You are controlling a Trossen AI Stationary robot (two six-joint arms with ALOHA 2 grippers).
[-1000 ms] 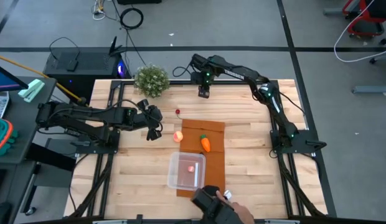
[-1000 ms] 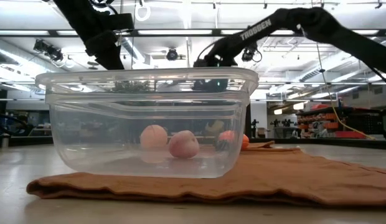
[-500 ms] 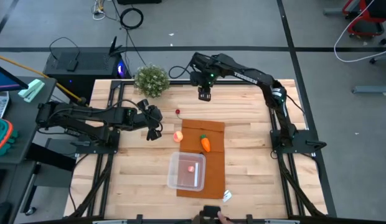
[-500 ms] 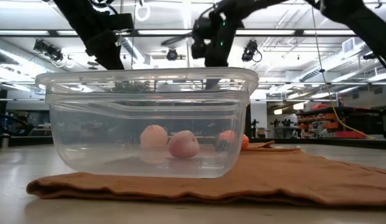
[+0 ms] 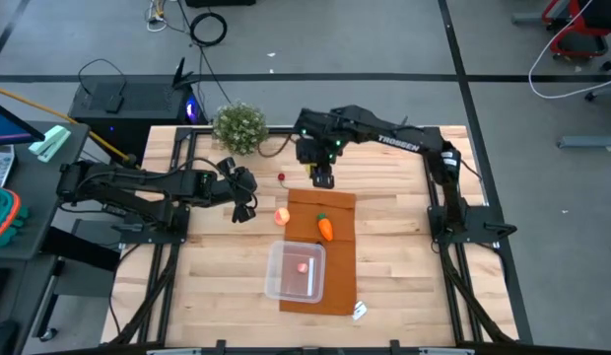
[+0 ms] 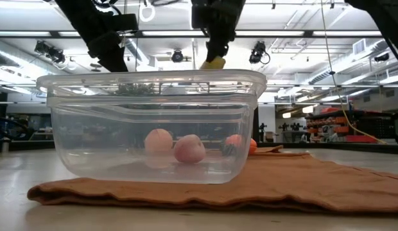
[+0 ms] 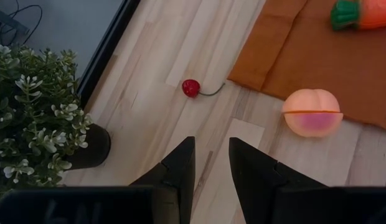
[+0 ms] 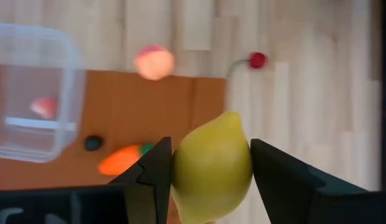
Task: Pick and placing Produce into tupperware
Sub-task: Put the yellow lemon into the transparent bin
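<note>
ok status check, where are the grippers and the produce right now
Right gripper shut on lemon, above the mat's far edge. Left gripper open, idle beside peach. Tupperware holds one pink piece; carrot on mat. Path clear.

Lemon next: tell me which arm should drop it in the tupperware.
Right. The right gripper already holds the lemon above the mat's far edge, a short way from the tupperware. The left gripper is empty, out by the peach.
</note>
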